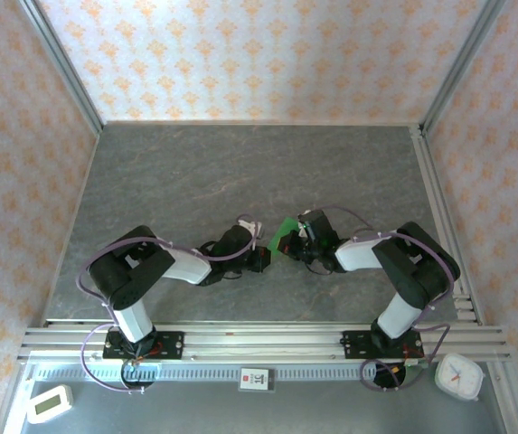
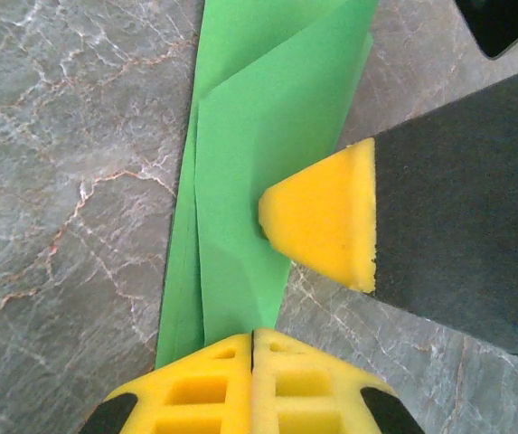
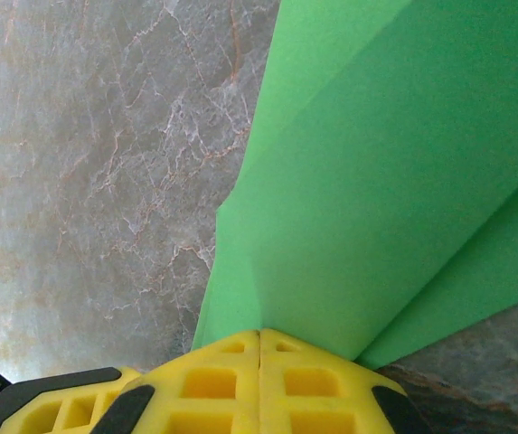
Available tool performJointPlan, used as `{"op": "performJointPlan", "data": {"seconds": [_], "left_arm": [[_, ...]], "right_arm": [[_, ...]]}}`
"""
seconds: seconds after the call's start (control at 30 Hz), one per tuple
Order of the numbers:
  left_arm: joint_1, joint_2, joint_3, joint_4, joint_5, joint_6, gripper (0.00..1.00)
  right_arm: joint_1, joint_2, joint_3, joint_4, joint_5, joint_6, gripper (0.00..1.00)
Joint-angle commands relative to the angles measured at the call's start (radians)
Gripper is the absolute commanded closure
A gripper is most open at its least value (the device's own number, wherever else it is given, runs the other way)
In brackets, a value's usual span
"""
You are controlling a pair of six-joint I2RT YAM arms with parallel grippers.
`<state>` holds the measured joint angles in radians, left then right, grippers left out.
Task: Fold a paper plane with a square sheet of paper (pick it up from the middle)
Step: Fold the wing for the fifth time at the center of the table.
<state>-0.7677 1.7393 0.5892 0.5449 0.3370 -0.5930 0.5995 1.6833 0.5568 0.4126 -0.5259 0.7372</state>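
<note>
I see left gripper (image 2: 252,336) pressed together, pinching paper (image 2: 259,136) at its 6 o'clock end | right gripper (image 3: 259,333) pressed together, pinching paper too | paper green, folded, mid table (image 1: 240,172), between both grippers | left wrist view: right gripper's tip touches paper from 3 o'clock
</note>
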Motion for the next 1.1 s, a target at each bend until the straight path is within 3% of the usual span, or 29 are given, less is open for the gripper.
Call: {"op": "performJointPlan", "data": {"seconds": [0.0, 0.27, 0.4, 1.07], "left_arm": [[-0.01, 0.019, -0.008, -0.128, -0.084, 0.051, 1.0], [-0.089, -0.001, 0.121, -0.421, -0.311, 0.141, 1.0], [-0.114, 0.008, 0.165, -0.527, -0.371, 0.161, 1.0], [-0.123, -0.136, -0.103, -0.438, -0.331, 0.014, 1.0]], "right_arm": [[0.028, 0.14, -0.011, -0.096, 0.091, -0.007, 1.0], [0.027, 0.136, -0.006, -0.108, 0.096, -0.013, 1.0], [0.026, 0.136, -0.007, -0.115, 0.102, -0.016, 1.0], [0.026, 0.161, -0.023, -0.097, 0.113, -0.015, 1.0]]}}
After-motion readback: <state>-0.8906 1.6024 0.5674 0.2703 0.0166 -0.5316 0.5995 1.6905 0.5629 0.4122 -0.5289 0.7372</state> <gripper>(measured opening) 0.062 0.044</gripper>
